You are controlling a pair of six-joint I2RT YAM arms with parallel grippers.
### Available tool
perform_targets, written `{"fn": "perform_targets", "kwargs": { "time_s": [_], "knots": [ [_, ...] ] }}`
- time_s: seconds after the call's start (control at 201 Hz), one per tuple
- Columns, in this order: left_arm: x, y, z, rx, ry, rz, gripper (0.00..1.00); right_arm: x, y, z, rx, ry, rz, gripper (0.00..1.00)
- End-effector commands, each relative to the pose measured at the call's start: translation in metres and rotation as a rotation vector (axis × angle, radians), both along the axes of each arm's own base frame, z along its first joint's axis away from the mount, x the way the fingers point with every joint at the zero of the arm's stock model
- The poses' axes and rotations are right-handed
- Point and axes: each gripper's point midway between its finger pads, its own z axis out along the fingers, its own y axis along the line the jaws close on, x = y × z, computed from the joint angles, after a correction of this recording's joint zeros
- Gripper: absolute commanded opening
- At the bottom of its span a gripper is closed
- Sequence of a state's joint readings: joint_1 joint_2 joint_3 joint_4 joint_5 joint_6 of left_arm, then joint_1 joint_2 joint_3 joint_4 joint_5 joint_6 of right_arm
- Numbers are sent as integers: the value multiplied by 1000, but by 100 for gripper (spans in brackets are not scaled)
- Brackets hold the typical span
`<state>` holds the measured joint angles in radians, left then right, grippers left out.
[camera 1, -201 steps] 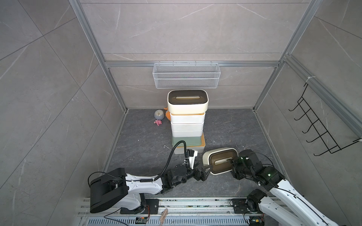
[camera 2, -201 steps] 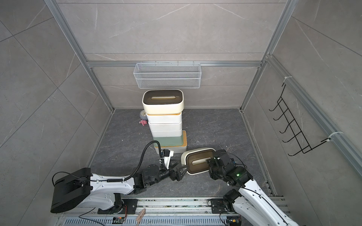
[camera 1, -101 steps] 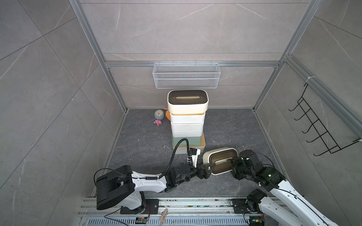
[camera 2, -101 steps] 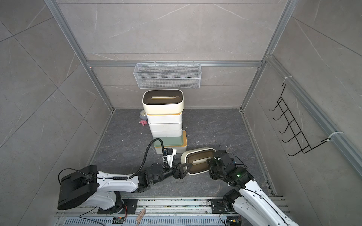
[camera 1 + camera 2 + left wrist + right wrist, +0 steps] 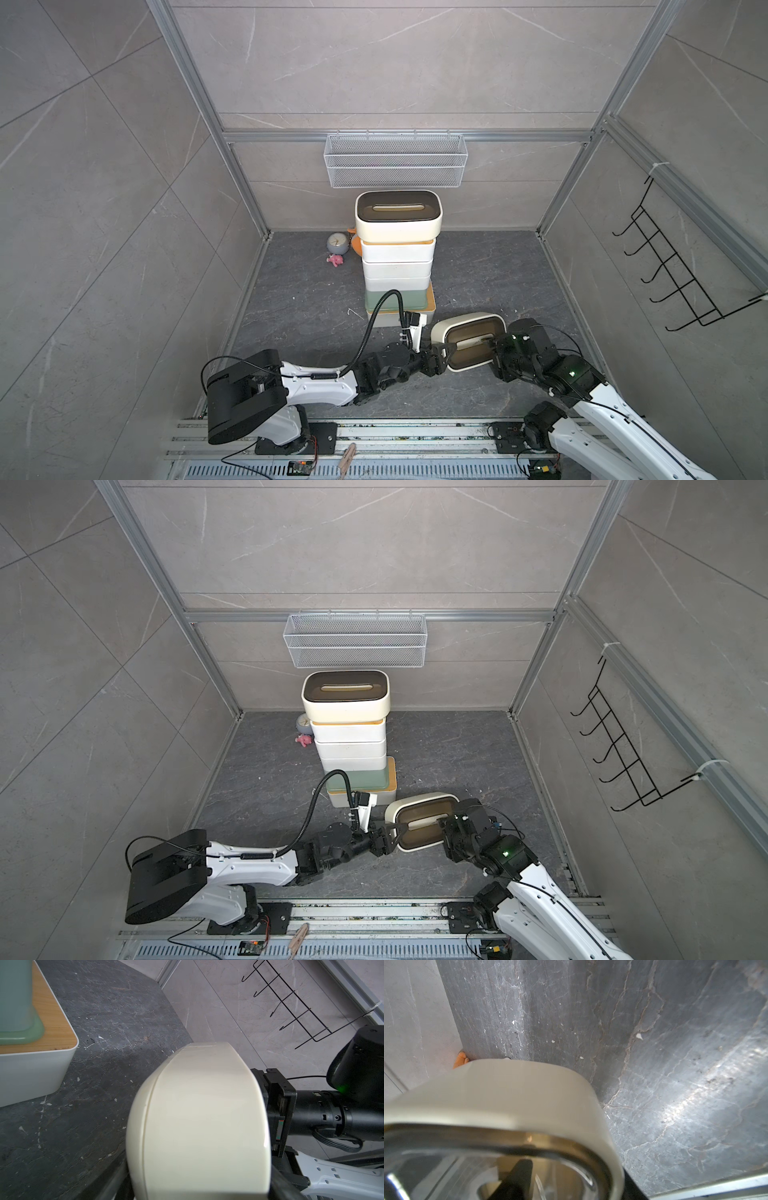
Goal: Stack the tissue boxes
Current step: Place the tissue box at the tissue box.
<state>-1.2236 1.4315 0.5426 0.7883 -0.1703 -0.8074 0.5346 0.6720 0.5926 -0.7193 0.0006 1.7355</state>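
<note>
A stack of tissue boxes stands at the back centre, topped by a cream box with a dark-brown lid point(image 5: 397, 216) point(image 5: 345, 696). Under it are white boxes point(image 5: 398, 266), a mint green box point(image 5: 395, 301) point(image 5: 14, 1001) and a white box with a bamboo lid point(image 5: 386, 324) point(image 5: 31, 1072). A second cream tissue box point(image 5: 467, 355) point(image 5: 419, 833) point(image 5: 199, 1115) point(image 5: 512, 1093) hangs tilted near the front. My right gripper point(image 5: 492, 345) point(image 5: 442, 823) is shut on its right end, with one finger point(image 5: 519, 1174) inside the slot. My left gripper point(image 5: 441, 356) point(image 5: 390, 833) point(image 5: 197, 1188) is closing on its left end.
A white wire mesh basket point(image 5: 395, 166) hangs on the back wall above the stack. A black hook rack point(image 5: 681, 270) is on the right wall. A small grey clock point(image 5: 337, 243), a pink toy point(image 5: 336, 260) and an orange toy point(image 5: 356, 243) lie left of the stack.
My left gripper has moved right to the cream box's left end and narrowed its jaws around it. The right gripper and the box have hardly moved.
</note>
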Motion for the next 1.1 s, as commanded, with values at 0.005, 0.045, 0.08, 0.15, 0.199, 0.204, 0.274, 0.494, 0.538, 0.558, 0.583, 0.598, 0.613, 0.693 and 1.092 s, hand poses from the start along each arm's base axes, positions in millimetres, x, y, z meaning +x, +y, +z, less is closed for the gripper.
{"fn": "perform_targets", "kwargs": {
  "time_s": [0.005,0.045,0.08,0.15,0.199,0.204,0.274,0.494,0.538,0.558,0.583,0.598,0.613,0.693,1.092],
  "knots": [
    [-1,-8,25,-61,-26,-6,67,3,6,7,30,-27,14,52],
    [-1,-9,26,-66,-23,-13,65,3,6,8,29,-28,15,52],
    [-2,-10,27,-70,-21,-20,63,3,6,8,28,-30,15,53],
    [-4,-12,29,-73,-21,-32,60,3,6,8,29,-30,16,53],
    [-4,-12,30,-74,-13,-33,58,3,6,8,28,-30,15,54],
    [-4,-12,30,-75,-12,-32,58,3,6,8,28,-30,15,54],
    [-4,-10,31,-76,-10,-27,57,3,6,8,26,-32,14,55],
    [1,-3,28,-84,26,20,55,3,4,11,12,-42,22,64],
    [2,-3,27,-75,29,27,55,3,4,12,6,-41,25,67],
    [2,-3,25,-67,33,31,54,3,4,13,4,-43,27,67],
    [3,-2,24,-60,37,36,54,3,4,13,2,-43,28,68],
    [4,-2,23,-57,39,40,54,3,4,13,3,-44,29,68],
    [4,-2,23,-56,43,42,53,3,4,13,2,-45,30,69],
    [6,-1,23,-67,50,57,52,3,3,14,-1,-48,32,71],
    [13,22,20,-23,63,146,50,2,-6,39,-73,-142,85,77]
  ]
}}
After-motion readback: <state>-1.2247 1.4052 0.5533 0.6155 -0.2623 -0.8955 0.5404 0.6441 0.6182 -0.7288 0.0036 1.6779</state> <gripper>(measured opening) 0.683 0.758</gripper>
